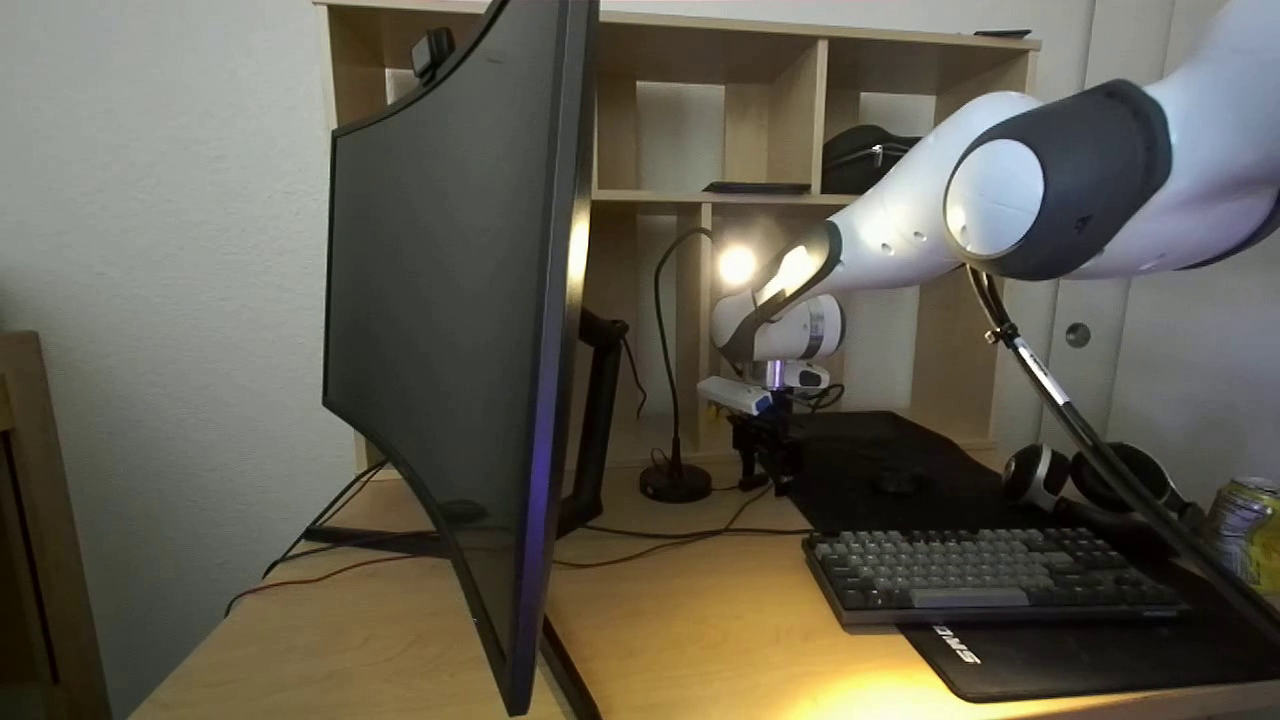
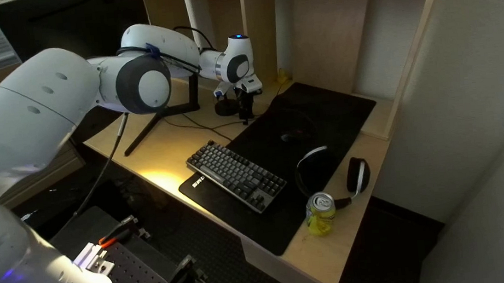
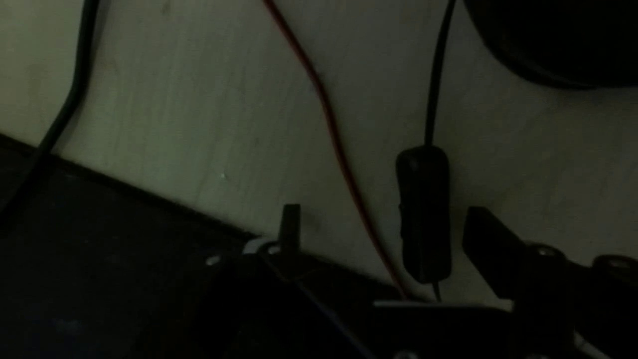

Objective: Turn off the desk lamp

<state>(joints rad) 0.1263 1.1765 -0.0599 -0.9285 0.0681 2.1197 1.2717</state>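
Observation:
The desk lamp (image 1: 675, 482) stands on the desk behind the monitor, its thin gooseneck curving up to a glowing bulb. Its round black base also shows in an exterior view (image 2: 225, 107) and at the top right of the wrist view (image 3: 568, 40). A small black inline switch (image 3: 424, 214) lies on a thin black cord near the base. My gripper (image 3: 385, 224) is open and points down over the desk. The switch lies between the fingers in the wrist view, nearer the right finger, and no finger visibly touches it. The gripper shows in both exterior views (image 1: 766, 482) (image 2: 246, 118), beside the lamp base.
A large curved black monitor (image 1: 450, 300) stands beside the lamp. A red cable (image 3: 331, 119) runs between the fingers. A black desk mat (image 2: 322, 102), keyboard (image 2: 236, 173), headphones (image 2: 358, 175) and yellow can (image 2: 320, 213) are on the desk. A wooden shelf (image 1: 760, 200) stands behind.

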